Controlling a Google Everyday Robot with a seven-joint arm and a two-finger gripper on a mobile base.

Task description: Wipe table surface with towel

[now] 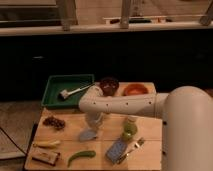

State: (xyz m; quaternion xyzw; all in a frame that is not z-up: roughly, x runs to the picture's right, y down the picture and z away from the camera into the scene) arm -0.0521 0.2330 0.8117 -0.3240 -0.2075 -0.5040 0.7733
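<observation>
The table surface (pixel 150 130) is a light tan wooden top carrying several items. The towel (pixel 88 135), a small pale grey-blue cloth, lies on it left of centre. My white arm reaches in from the right, bends at the elbow and points down. My gripper (pixel 93 124) hangs at its end, right over the towel's upper edge and seemingly touching it. The arm hides part of the tabletop behind it.
A green tray (pixel 55 97) holding a brush (pixel 70 92) sits at the back left, with a dark bowl (pixel 109 85) and an orange bowl (pixel 135 90) beside it. Grapes (pixel 54 121), a banana (pixel 47 144), a green vegetable (pixel 81 156), a blue pad (pixel 116 150), a fork (pixel 134 146) and a green fruit (pixel 129 132) surround the towel.
</observation>
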